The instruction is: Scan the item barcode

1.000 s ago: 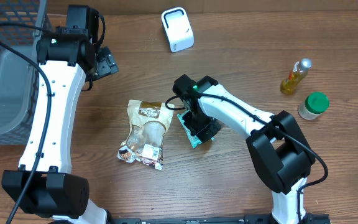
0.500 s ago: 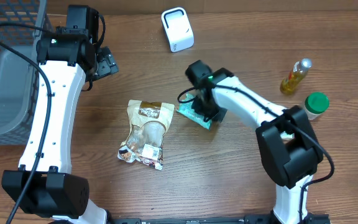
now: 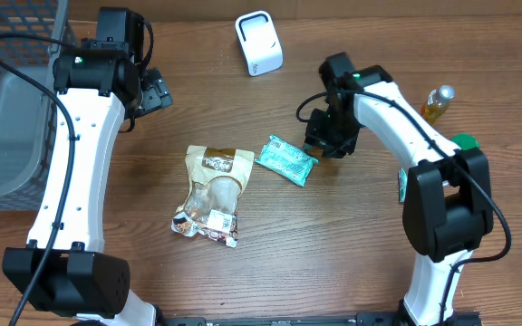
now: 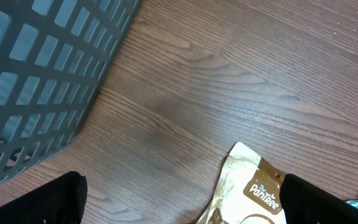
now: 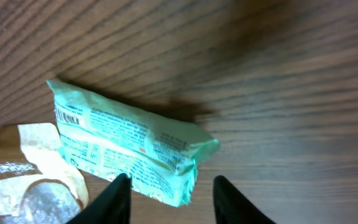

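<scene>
The green packet lies loose on the table beside the snack bag, and the right gripper hangs part-open and empty next to it, so I'd say grasping is next, then showing its barcode to the white scanner; the left gripper gapes idle, and I can't make out what the grey basket holds.

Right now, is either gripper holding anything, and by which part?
Nothing. The green packet lies on the table, free of the open right gripper; the left gripper is open and empty too.
</scene>
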Robot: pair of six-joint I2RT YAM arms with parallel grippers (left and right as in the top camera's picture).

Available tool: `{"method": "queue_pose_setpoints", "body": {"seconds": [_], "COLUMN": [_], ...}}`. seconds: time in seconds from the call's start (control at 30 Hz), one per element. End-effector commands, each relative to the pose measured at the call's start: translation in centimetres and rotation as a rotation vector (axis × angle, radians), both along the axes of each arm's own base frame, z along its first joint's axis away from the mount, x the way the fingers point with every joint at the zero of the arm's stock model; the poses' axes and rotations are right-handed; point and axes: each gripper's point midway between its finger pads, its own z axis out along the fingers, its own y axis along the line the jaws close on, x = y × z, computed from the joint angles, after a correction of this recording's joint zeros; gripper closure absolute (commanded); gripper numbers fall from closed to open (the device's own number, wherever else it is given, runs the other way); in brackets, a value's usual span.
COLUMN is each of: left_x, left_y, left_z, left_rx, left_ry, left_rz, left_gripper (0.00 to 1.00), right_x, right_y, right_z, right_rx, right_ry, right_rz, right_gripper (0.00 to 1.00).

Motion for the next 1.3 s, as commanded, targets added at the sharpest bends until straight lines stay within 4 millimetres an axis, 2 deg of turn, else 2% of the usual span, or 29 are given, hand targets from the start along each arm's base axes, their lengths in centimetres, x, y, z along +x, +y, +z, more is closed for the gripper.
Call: {"method": "queue_pose_setpoints", "body": {"seconds": [0.0, 0.13, 0.23, 0.37, 0.5, 0.67, 0.8, 0.9, 1.07, 1.27], "left_x": [0.2, 0.1, 0.1, 0.1, 0.1, 0.1, 0.1, 0.1, 0.1, 0.1], "left_y": [-0.3, -0.3, -0.3, -0.3, -0.3, -0.3, -0.3, -0.3, -0.3, -0.3], "left_z": [1.2, 1.2, 1.2, 1.2, 1.2, 1.2, 1.2, 1.2, 1.2, 1.2], "left_rx": [0.017, 0.017, 0.017, 0.017, 0.017, 0.017, 0.017, 0.017, 0.017, 0.017], "left_ry": [-0.029, -0.029, -0.029, -0.029, -0.029, -0.029, -0.029, -0.029, -0.029, -0.029], "left_rz": [-0.025, -0.025, -0.025, -0.025, -0.025, -0.025, -0.025, -0.025, -0.025, -0.025], "left_gripper": [0.01, 0.0, 0.0, 0.0, 0.0, 0.0, 0.0, 0.01, 0.0, 0.0], "right_x": [-1.8, -3.0, -3.6, -2.4, -0.4, 0.5, 0.8, 0.5, 0.1, -1.7], "right_y": [1.8, 3.3, 3.3, 3.7, 4.8, 5.3, 5.3, 4.9, 3.6, 3.9], "right_z": [-0.8, -1.6, -3.0, -3.8, -3.3, -2.1, 0.0, 0.7, -0.8, -2.9], "right_rx": [0.12, 0.202, 0.205, 0.228, 0.282, 0.311, 0.306, 0.282, 0.194, 0.188], "right_ry": [0.056, 0.077, 0.078, -0.012, -0.169, -0.201, -0.217, -0.213, -0.199, -0.154], "right_rz": [0.039, 0.07, 0.07, 0.118, 0.28, 0.285, 0.335, 0.384, 0.396, 0.411], "right_gripper": [0.64, 0.65, 0.65, 0.68, 0.67, 0.67, 0.6, 0.53, 0.51, 0.51]}}
